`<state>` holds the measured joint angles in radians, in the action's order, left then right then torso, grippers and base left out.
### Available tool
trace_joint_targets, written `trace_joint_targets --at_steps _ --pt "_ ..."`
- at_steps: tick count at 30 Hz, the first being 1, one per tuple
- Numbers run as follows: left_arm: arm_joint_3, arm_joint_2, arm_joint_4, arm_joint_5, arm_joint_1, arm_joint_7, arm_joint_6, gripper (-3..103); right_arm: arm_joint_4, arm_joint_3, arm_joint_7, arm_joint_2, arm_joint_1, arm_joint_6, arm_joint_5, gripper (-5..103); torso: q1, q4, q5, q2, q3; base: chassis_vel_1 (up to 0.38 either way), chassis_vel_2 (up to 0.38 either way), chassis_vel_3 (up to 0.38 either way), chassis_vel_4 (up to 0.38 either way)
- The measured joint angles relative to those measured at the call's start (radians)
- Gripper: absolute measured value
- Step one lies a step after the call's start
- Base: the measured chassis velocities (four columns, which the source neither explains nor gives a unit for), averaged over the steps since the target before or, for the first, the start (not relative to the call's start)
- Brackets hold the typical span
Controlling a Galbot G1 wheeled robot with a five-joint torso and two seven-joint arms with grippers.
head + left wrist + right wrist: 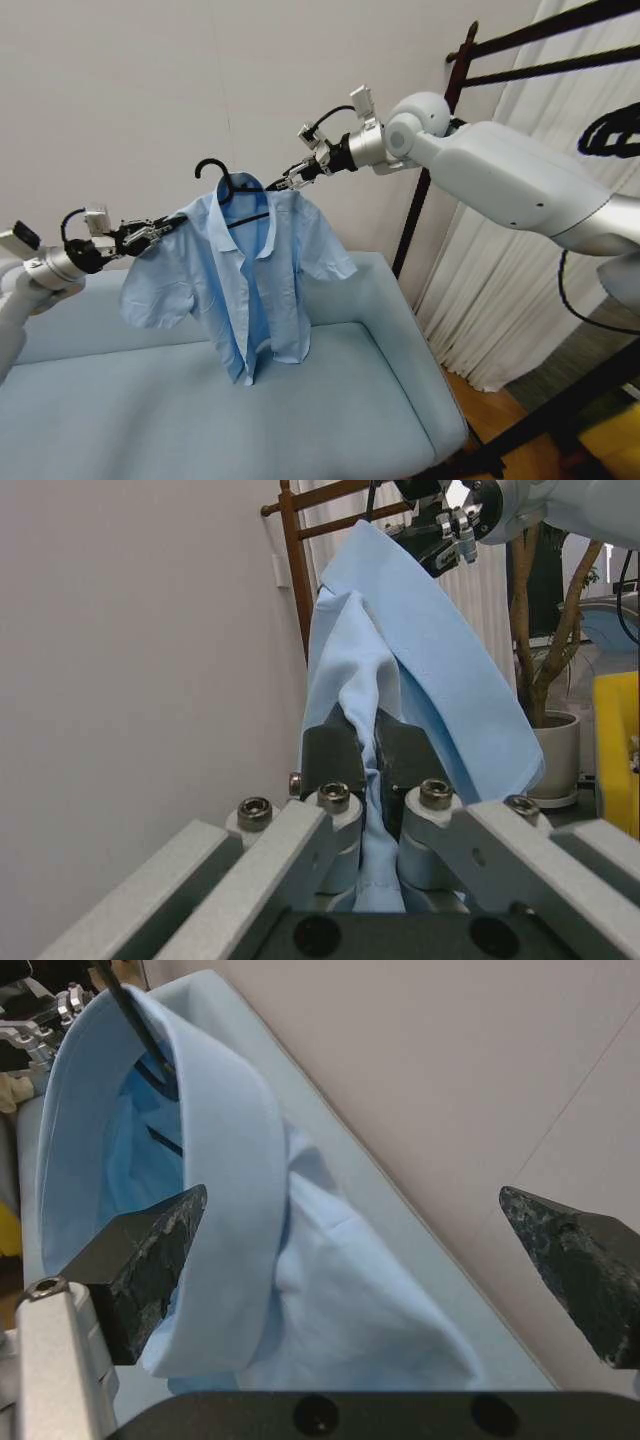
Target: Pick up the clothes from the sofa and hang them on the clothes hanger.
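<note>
A light blue short-sleeved shirt (250,280) hangs on a black hanger (215,172), held up in the air above the sofa (200,410). My left gripper (165,228) is shut on the shirt's shoulder seam; in the left wrist view the cloth (430,660) is pinched between the fingers of my left gripper (365,765). My right gripper (290,180) is at the other shoulder, close to the collar. In the right wrist view my right gripper (352,1200) stands wide open, with the collar (220,1140) lying beside one finger (150,1250) and the hanger wire (140,1030) inside the neck.
A dark wooden clothes rack (460,70) stands behind my right arm, beside a white curtain (500,300). Behind the sofa is a plain wall. A potted plant (545,680) and a yellow object (615,750) are on the floor farther off.
</note>
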<state>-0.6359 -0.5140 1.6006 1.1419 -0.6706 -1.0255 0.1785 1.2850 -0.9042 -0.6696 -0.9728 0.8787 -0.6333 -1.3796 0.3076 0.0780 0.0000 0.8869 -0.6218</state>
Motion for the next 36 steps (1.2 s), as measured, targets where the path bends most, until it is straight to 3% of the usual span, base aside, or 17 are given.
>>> trace_joint_targets --at_steps 13,15,19,20,22,23,25,26,27,29,31,32,34,35,36 --pt "-0.002 -0.006 0.015 0.011 -0.001 -0.002 0.0 3 -0.027 -0.056 -0.07 -0.001 0.018 0.03 0.065 92 0.0 -0.0002 0.0001 0.0 0.0 0.0 0.0 0.0 0.0" --pt "-0.002 -0.005 0.019 0.012 -0.002 -0.002 -0.002 3 -0.015 -0.064 -0.078 0.003 0.019 0.032 0.072 77 0.0 -0.0002 0.0001 0.0 0.0 0.0 0.0 0.0 0.0" --pt "-0.002 -0.003 0.023 0.012 -0.003 -0.002 -0.004 3 0.002 -0.068 -0.079 0.006 0.021 0.033 0.07 71 0.0 -0.0001 0.0001 0.0 0.0 0.0 0.0 0.0 0.0" --pt "-0.002 -0.002 0.024 0.013 -0.003 -0.002 -0.005 3 0.002 -0.068 -0.079 0.004 0.021 0.033 0.066 61 0.0 -0.0001 0.0001 0.0 0.0 0.0 0.0 0.0 0.0" --pt "-0.002 -0.002 0.024 0.013 -0.003 -0.002 -0.006 3 0.001 -0.068 -0.079 0.003 0.021 0.033 0.064 61 0.0 -0.0001 0.0001 0.0 0.0 0.0 0.0 0.0 0.0" --pt "-0.003 -0.001 0.025 0.014 -0.003 -0.002 -0.007 3 0.001 -0.068 -0.078 0.002 0.021 0.033 0.059 50 0.0 -0.0002 0.0001 0.0 0.0 0.0 0.0 0.0 0.0" --pt "-0.003 0.0 0.025 0.016 -0.003 -0.002 -0.008 3 0.006 -0.074 -0.071 0.004 0.022 0.033 0.047 50 0.0 -0.0003 0.0001 0.0 0.0 0.0 0.0 0.0 0.0" --pt "-0.003 0.0 0.025 0.018 -0.003 -0.002 -0.008 3 0.012 -0.079 -0.067 0.006 0.024 0.033 0.04 39 0.0 -0.0002 0.0 0.0 0.0 0.0 0.0 0.0 0.0" --pt "-0.003 0.0 0.025 0.018 -0.003 -0.002 -0.008 3 0.012 -0.079 -0.067 0.006 0.024 0.033 0.04 39 0.0 -0.0002 0.0 0.0 0.0 0.0 0.0 0.0 0.0" --pt "-0.003 0.0 0.025 0.02 -0.001 -0.002 -0.009 3 0.02 -0.085 -0.065 0.009 0.024 0.033 0.034 28 0.0 0.0 0.0001 0.0 0.0 0.0 0.0 0.0 0.0" --pt "-0.003 0.0 0.024 0.02 0.0 0.0 -0.01 3 0.022 -0.086 -0.065 0.007 0.024 0.033 0.031 28 0.0 0.0 0.0001 0.0 0.0 0.0 0.0 0.0 0.0" --pt "-0.003 -0.002 0.023 0.02 0.001 0.002 -0.011 3 0.023 -0.086 -0.064 0.006 0.024 0.033 0.029 18 0.0 -0.0001 0.0001 0.0 0.0 0.0 0.0 0.0 0.0" --pt "-0.003 -0.003 0.023 0.02 0.001 0.003 -0.011 3 0.023 -0.086 -0.064 0.004 0.024 0.033 0.027 18 0.0 -0.0001 0.0 0.0 0.0 0.0 0.0 0.0 0.0" --pt "-0.003 -0.005 0.023 0.02 0.001 0.004 -0.012 3 0.023 -0.086 -0.063 0.003 0.024 0.033 0.023 7 0.0 -0.0002 -0.0001 0.0 0.0 0.0 0.0 0.0 0.0" --pt "-0.003 -0.006 0.024 0.02 0.0 0.005 -0.012 3 0.023 -0.086 -0.062 0.003 0.024 0.033 0.019 7 0.0 -0.0003 -0.0001 0.0 0.0 0.0 0.0 0.0 0.0"
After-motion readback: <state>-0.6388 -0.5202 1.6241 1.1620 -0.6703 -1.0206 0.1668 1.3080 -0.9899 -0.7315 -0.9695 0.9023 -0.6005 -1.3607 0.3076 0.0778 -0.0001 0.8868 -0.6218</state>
